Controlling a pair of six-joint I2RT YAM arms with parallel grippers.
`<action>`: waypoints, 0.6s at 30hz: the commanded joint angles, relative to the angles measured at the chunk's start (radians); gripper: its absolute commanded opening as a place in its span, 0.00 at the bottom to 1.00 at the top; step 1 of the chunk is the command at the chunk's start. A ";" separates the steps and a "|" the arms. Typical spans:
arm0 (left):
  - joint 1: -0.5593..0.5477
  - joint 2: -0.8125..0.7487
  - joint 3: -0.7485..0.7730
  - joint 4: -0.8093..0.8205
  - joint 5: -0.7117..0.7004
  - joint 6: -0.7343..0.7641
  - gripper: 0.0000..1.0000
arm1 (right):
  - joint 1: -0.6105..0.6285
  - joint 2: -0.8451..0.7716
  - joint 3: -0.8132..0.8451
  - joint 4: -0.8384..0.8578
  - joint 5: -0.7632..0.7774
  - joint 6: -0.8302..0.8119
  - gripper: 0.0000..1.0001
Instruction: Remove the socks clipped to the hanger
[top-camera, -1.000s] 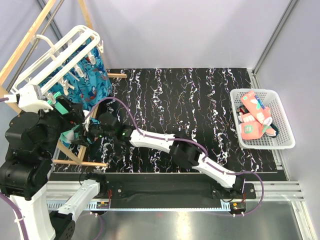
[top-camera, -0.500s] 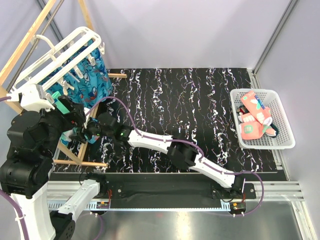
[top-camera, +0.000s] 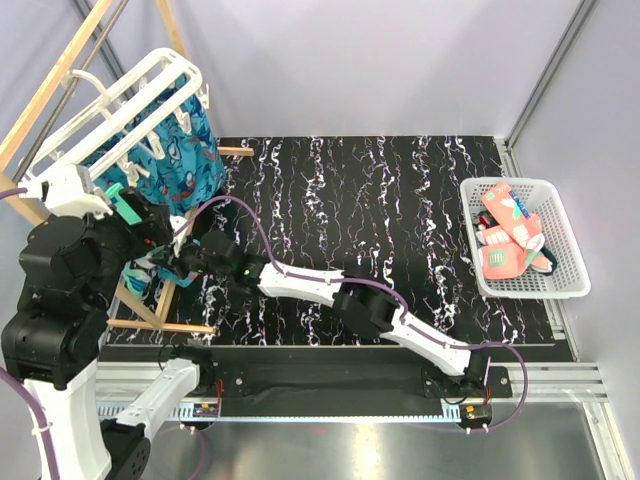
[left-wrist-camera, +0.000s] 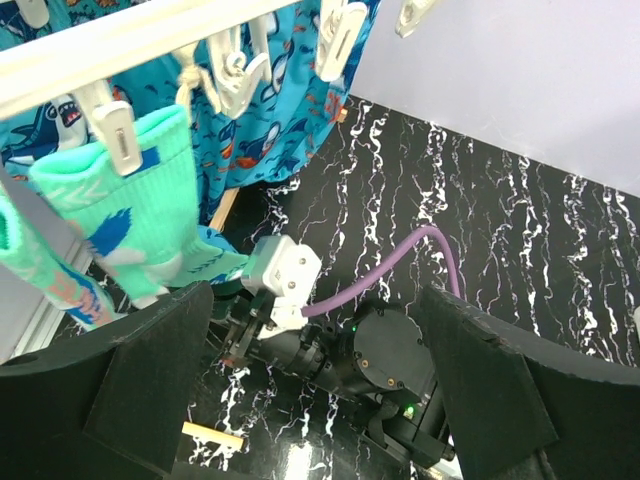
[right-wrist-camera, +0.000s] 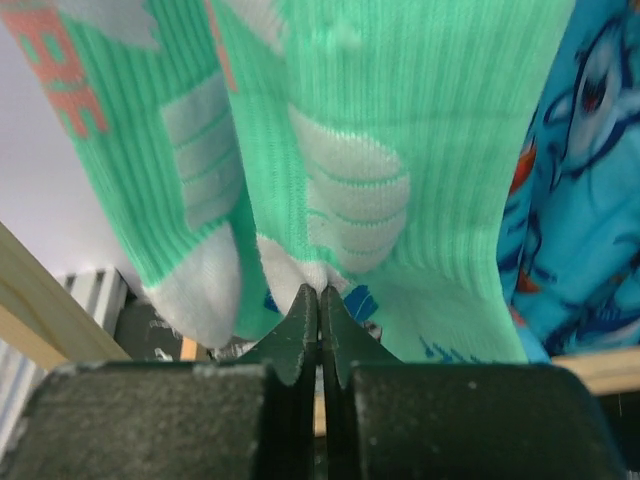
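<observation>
Right arm: reaches under the hanger (top-camera: 170, 58), as a second ago.
Top view: right hand (top-camera: 170, 263) at the worktop's (top-camera: 400, 200) left edge.
Left wrist view: left hand (left-wrist-camera: 315, 298) wide open; mint-green sock (left-wrist-camera: 140, 195) clipped to hanger.
Right wrist view: right hand pinched closed on sock toe.

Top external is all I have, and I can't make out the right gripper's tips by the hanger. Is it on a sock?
Observer: Yes. The right wrist view shows the right gripper shut on the lower white end of the mint-green sock. It looks like a small bite.
Operator: Sock still clipped?
Observer: Yes. In the left wrist view a white clip holds its cuff to a hanger bar.
Operator: Left gripper?
Observer: The left gripper is open, fingers wide apart, holding nothing.
</observation>
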 joint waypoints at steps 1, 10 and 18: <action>-0.002 0.032 0.016 0.043 -0.029 0.022 0.91 | -0.004 -0.146 -0.090 0.083 0.054 -0.022 0.00; -0.002 0.072 0.055 -0.006 -0.173 0.056 0.89 | -0.039 -0.386 -0.394 0.212 0.001 0.030 0.00; -0.002 0.128 0.094 -0.012 -0.159 0.068 0.86 | -0.068 -0.546 -0.624 0.316 0.008 0.079 0.00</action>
